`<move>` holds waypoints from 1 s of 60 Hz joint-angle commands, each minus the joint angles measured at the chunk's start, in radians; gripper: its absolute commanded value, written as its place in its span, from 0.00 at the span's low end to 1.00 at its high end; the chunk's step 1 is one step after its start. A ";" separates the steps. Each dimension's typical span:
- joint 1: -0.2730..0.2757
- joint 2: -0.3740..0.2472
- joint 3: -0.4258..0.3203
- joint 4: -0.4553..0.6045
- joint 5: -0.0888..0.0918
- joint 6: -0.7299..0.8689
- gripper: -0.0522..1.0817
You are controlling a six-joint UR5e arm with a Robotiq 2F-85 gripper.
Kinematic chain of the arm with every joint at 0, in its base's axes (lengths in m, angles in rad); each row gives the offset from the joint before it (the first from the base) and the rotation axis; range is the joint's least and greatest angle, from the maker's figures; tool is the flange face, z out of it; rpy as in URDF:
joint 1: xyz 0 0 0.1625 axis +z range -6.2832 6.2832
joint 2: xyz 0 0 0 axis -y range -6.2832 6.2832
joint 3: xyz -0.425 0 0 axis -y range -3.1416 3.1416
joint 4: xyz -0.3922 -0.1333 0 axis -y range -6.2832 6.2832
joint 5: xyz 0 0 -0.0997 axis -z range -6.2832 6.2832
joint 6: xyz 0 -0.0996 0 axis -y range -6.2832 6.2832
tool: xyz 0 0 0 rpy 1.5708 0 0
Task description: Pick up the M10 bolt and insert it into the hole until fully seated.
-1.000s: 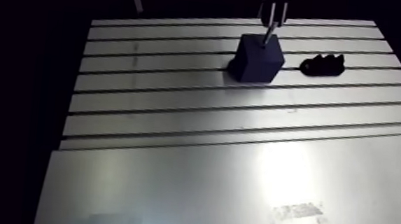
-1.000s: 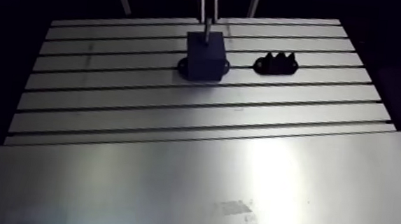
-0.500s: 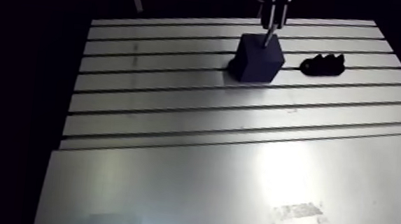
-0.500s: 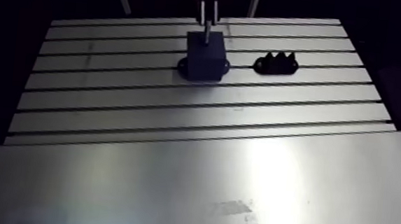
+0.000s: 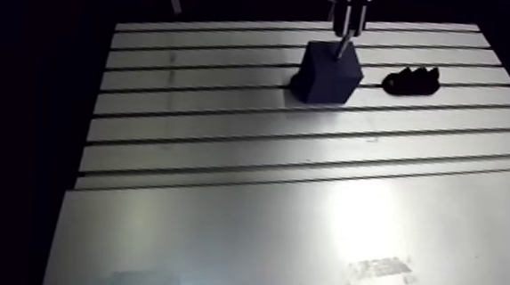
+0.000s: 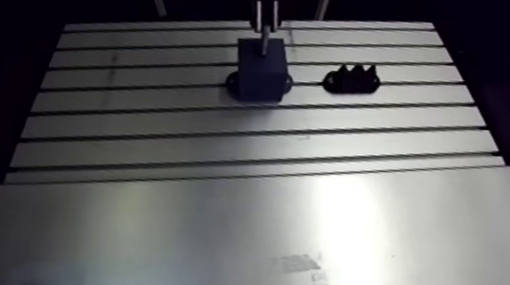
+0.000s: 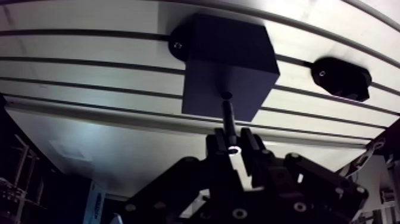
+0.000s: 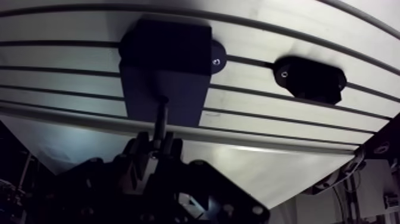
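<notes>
A dark blue block point(image 7: 229, 65) with round base lugs is fixed to the slotted table point(image 5: 225, 123). A small hole point(image 7: 226, 95) opens in the face that is turned toward the gripper. My gripper point(image 7: 233, 143) is shut on the M10 bolt point(image 7: 228, 122), a slim dark shank standing out ahead of the fingertips. The bolt's tip is at the mouth of the hole; how deep it sits I cannot tell. In the arm view the gripper point(image 5: 348, 17) hangs straight above the block point(image 5: 328, 75), and the bolt reaches down to its top face.
A low black holder with a toothed top point(image 5: 412, 80) is fastened to the table just right of the block; in the wrist view this black holder point(image 7: 340, 77) lies beside the block. A smooth plate point(image 5: 302, 247) covers the near part of the table.
The arm view has shifted slightly, so the camera moved. The gripper with the bolt stays over the block's hole, with no clear move against the block.
</notes>
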 commanded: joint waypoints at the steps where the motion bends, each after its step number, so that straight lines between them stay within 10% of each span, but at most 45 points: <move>1: 0.001 0.001 0.000 -0.002 0.002 0.000 1.00; 60: 0.005 0.007 -0.003 -0.003 0.000 0.000 1.00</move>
